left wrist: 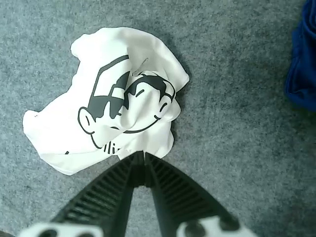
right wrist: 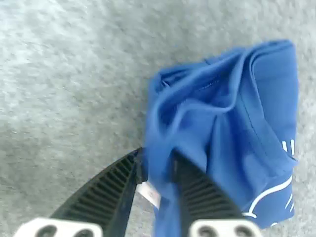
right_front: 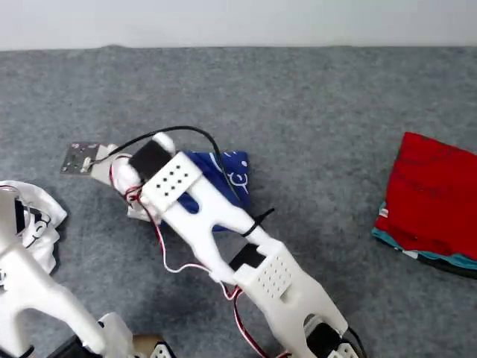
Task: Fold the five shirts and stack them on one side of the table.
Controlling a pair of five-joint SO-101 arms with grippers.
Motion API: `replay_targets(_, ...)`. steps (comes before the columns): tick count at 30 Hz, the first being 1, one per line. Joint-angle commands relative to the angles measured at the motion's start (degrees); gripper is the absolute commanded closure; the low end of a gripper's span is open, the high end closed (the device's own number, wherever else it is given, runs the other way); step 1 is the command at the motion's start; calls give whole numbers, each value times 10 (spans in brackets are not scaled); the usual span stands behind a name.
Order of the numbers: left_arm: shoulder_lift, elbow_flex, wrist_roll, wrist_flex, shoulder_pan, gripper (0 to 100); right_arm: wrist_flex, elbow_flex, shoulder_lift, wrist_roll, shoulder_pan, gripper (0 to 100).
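While a red shirt [right_front: 436, 194] lies folded atop a teal shirt [right_front: 455, 259] at one side of the table [right_front: 313, 97], evidently the stack begun, the blue shirt [right wrist: 232, 128] sits crumpled near the middle. Right gripper [right wrist: 157, 160]: fingers narrowly parted, pinching the blue shirt's edge, presumably to draw it flat for folding. Left gripper [left wrist: 143, 158]: fingers pressed together on nothing, hanging over the crumpled white shirt [left wrist: 123, 113].

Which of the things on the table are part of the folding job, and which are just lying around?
Job: crumpled blue fabric shirt, pinched in the right claw; crumpled white shirt with black cartoon print; folded red shirt, lying on a folded teal garment.
Lying about: nothing.
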Motion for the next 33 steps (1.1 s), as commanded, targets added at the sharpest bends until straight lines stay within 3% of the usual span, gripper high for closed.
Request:
replay_targets(1,-4,-18,5,-4,4,995,23,-14,-46,-42,-2,726)
replay_targets(4,-4,-18,5,-4,4,995,23,-21,-64,-46,17,725)
replay_targets(13,0,-18,5,-6,4,995,1,-18,-80,-48,159,869)
replay_targets(17,1,-17,5,-13,4,995,-42,-20,-36,-49,198,830)
replay_targets(22,1,-17,5,-13,4,995,-83,-21,2,-106,198,722)
replay_targets(33,1,-17,5,-13,4,995,-150,-21,71,-114,168,722)
